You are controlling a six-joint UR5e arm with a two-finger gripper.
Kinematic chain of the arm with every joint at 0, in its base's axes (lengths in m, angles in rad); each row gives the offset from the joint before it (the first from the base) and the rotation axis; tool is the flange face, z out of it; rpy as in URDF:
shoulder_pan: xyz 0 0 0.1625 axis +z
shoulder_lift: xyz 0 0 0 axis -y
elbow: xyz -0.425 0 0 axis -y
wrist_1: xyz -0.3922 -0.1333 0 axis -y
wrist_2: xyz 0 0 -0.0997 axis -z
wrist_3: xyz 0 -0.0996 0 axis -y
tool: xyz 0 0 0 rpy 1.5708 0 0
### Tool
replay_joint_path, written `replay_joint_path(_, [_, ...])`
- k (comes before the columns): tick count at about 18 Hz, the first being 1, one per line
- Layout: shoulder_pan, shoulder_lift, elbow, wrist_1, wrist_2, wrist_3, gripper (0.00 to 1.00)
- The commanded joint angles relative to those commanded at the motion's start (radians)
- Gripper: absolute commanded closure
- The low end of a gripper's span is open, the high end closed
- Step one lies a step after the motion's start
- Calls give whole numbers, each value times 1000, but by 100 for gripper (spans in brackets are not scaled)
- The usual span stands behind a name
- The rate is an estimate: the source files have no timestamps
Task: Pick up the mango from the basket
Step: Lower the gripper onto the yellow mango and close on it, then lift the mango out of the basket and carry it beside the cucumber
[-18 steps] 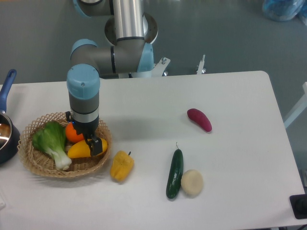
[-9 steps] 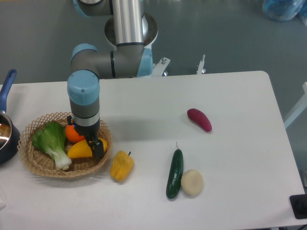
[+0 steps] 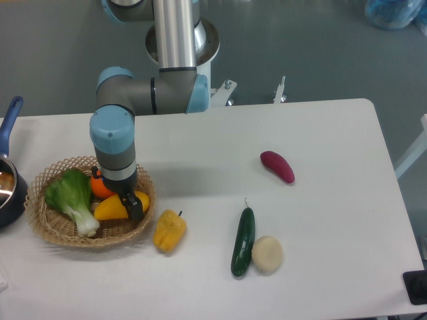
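Observation:
The mango (image 3: 110,209), a smooth yellow-orange oval, lies in the tan wicker basket (image 3: 60,237) at the left of the table. It rests between a green leafy vegetable (image 3: 71,195) and the basket's right rim. My gripper (image 3: 131,203) points straight down over the mango's right end. One dark finger (image 3: 136,208) crosses the front of the fruit, and the other is hidden under the wrist. The jaws look open around the mango, which still rests in the basket. A round orange (image 3: 101,187) sits just behind the mango, partly covered by the wrist.
A yellow bell pepper (image 3: 169,231) lies just right of the basket. A dark pot with a blue handle (image 3: 9,127) sits at the left edge. Farther right are a cucumber (image 3: 243,241), a pale round vegetable (image 3: 267,254) and a purple sweet potato (image 3: 277,166).
The wrist has shifted slightly left and the finger sits a little lower on the mango. The mango and the other items have not moved.

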Motion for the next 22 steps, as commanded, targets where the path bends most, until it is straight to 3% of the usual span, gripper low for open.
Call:
replay_joint_path(10, [-2, 21, 5, -2, -2, -3, 30])
replay_joint_path(17, [11, 61, 9, -3, -14, -5, 30])
replay_joint_path(22, [69, 98, 46, -6, -31, -5, 32])
